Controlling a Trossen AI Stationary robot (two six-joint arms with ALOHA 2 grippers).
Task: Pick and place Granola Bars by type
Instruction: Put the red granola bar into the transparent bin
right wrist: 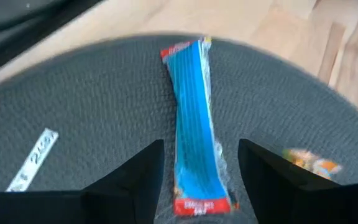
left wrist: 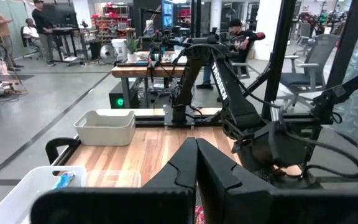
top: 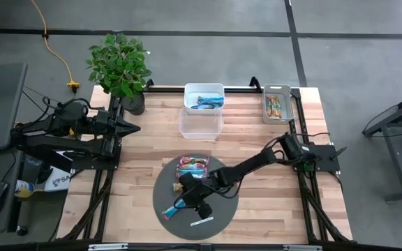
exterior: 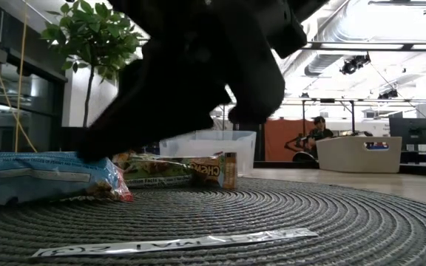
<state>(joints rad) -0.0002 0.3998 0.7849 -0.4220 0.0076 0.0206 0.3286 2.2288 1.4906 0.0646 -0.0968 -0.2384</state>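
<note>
Straddling the blue bar (right wrist: 196, 124) on the round grey mat (top: 225, 209), the right pincer (right wrist: 201, 180) is standing wide, one finger on each long side, so a squeeze should catch it across its width; nothing is being gripped yet; beyond, a tan-and-green bar (exterior: 176, 170) and pink bars (top: 194, 163) are waiting on the mat; farther back, sorting bins (top: 204, 97) are holding bars by type; the left pincer (top: 128, 127) is idling, fingers together, at the worktop's (top: 257, 136) left edge.

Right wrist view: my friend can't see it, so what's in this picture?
A blue granola bar lies on a round gray mat, between the open jaws of the right gripper. A thin white strip lies on the mat off to one side, and bare wooden table shows past the mat's edge.
</note>
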